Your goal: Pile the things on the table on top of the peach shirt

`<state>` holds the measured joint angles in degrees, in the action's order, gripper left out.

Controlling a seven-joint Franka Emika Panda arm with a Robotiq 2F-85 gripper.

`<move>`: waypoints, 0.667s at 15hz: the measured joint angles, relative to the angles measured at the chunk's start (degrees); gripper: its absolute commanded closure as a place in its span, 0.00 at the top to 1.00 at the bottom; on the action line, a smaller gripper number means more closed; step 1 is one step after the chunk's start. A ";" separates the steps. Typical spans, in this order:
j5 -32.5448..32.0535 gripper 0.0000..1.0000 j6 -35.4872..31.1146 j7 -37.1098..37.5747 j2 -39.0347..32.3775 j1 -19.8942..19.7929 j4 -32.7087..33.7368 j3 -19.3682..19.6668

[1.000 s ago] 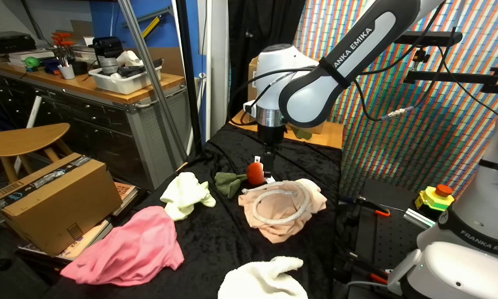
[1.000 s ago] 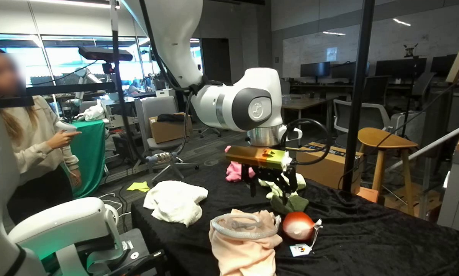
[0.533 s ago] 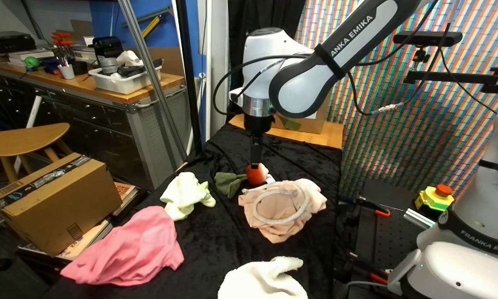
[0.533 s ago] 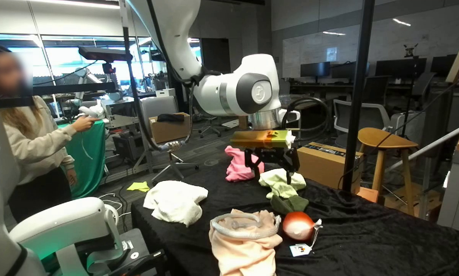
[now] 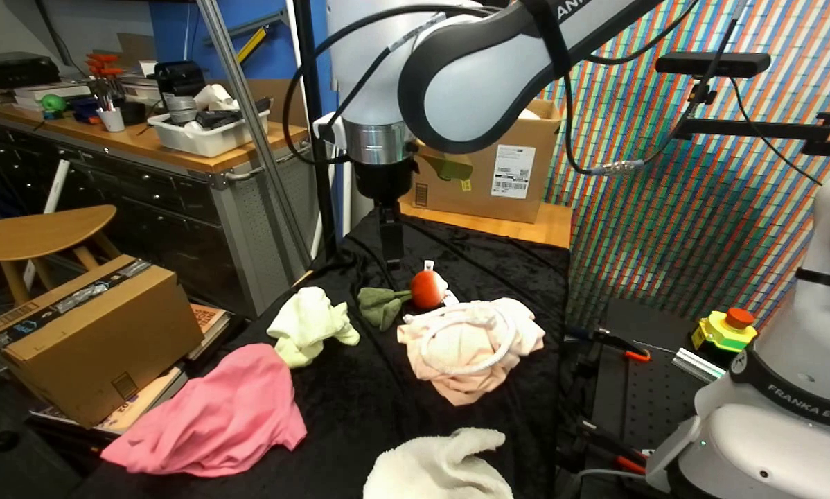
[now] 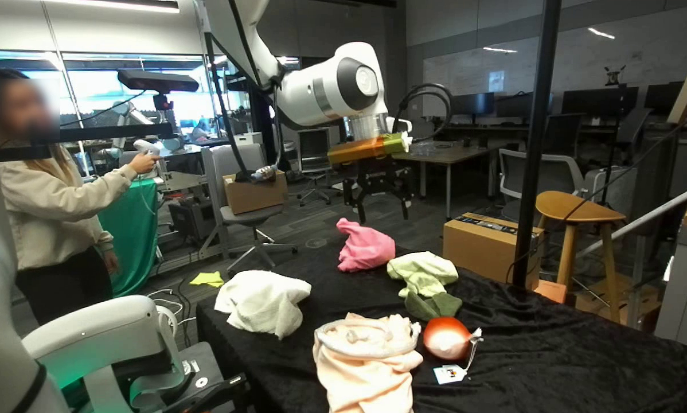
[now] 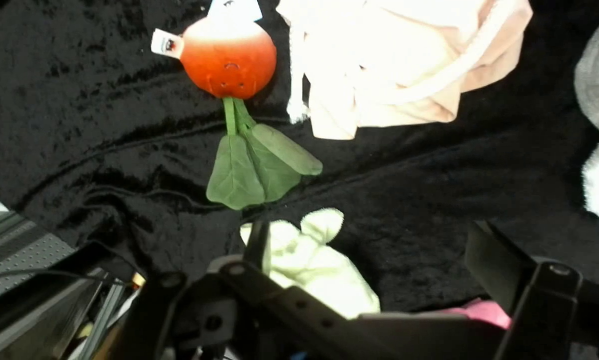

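The red toy (image 7: 229, 65) lies on the black table (image 6: 550, 367), lower than the claw (image 6: 384, 218). Its long way runs toward the claw, green leaves (image 7: 237, 170) nearer, round end (image 6: 447, 338) farther, beside the peach shirt (image 7: 399, 60). The claw's fingers (image 7: 494, 260) are spread wide.

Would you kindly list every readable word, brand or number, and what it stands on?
"FRANKA EMIKA": black band on white robot base.
"AN", cut off: white robot arm.
Too small: white paper label on brown cardboard box.
Too small: white tags on round red toy with green leaves.
Blurred: dark tape on long cardboard box, and books beneath.
Other print: illegible.
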<state>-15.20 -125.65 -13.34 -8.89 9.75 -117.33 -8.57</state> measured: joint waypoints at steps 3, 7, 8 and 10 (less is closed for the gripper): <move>-0.34 1.00 2.79 0.58 -0.52 2.50 3.41 -2.04; -1.28 1.00 3.03 3.55 -3.90 5.86 7.72 -3.99; -1.44 1.00 3.11 4.22 -5.18 6.63 9.01 -4.29; -1.83 1.00 3.13 5.54 -7.90 8.15 11.64 -4.66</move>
<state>-17.03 -122.52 -7.80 -16.79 17.90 -105.68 -13.23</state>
